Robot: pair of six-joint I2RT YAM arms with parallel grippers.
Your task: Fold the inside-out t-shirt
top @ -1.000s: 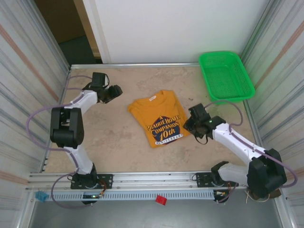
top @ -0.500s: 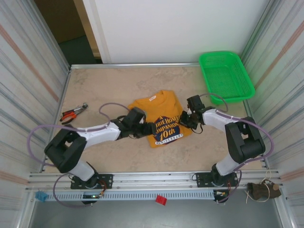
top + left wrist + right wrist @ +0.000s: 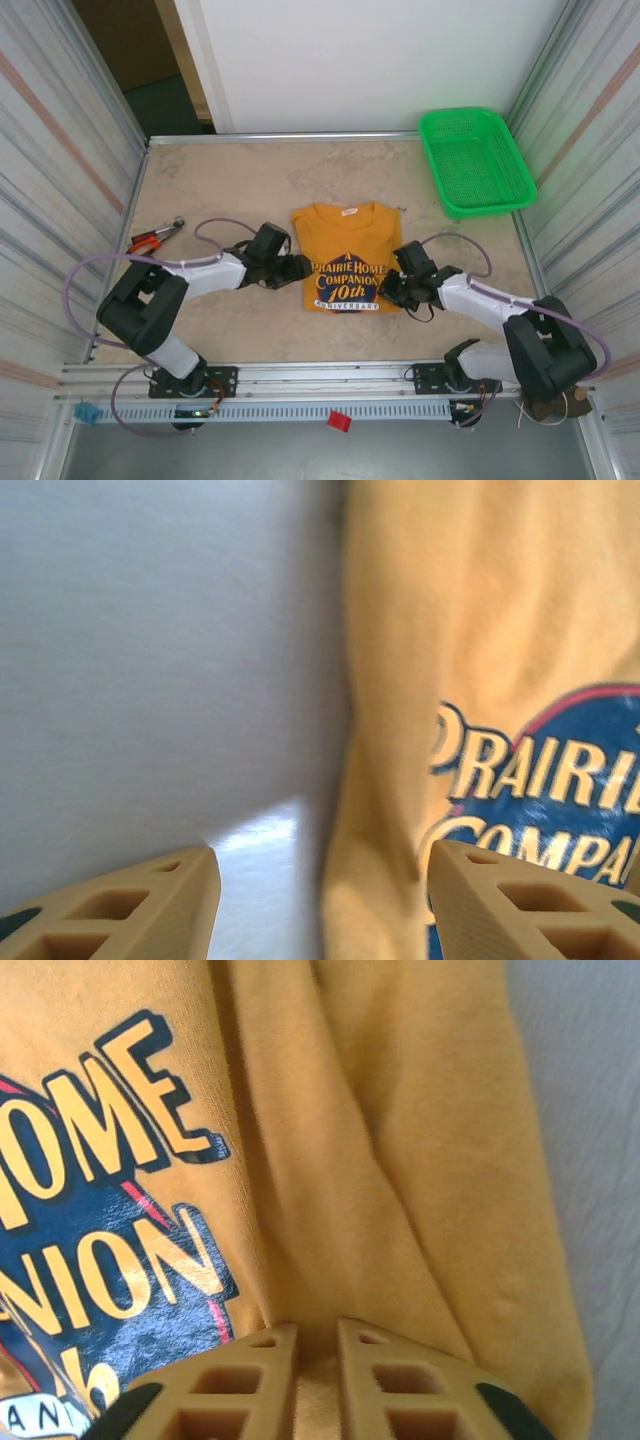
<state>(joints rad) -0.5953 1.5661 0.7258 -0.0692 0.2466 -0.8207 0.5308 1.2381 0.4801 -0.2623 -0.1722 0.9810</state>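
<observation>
Shirt sides tucked in, grippers at both side edges

The inside-out t-shirt (image 3: 350, 235) lies flat mid-table (image 3: 220, 180), narrowed to a tidy rectangle. Collar points to the far side, white label (image 3: 350, 211) is at the neck, dark print (image 3: 350, 280) faces up. Green basket (image 3: 478, 160) sits far right, well apart. Pliers (image 3: 153, 239) are out left.

Left gripper (image 3: 300, 268) is at the shirt's left edge. In its wrist view the jaws are spread wide, one finger over bare table and one over the print, straddling the folded edge (image 3: 345, 780), holding nothing. Right gripper (image 3: 383, 290) is at the lower right edge. Its jaws are drawn almost together with a strip of yellow cloth in the slit (image 3: 317, 1390); can't tell if that's a real pinch.

Judgement: the lengthwise folds look done and the step in hand is probably the cross fold, hem up to collar. To do it well:
- Get both grips low and level, near the hem corners
- Left should drop over the edge and take all layers, not just the top one
- Lift both sides together and keep the cloth taut between them
- Lay hem on collar with the side edges lined up, then release flat so the tucked sleeves don't spill
</observation>
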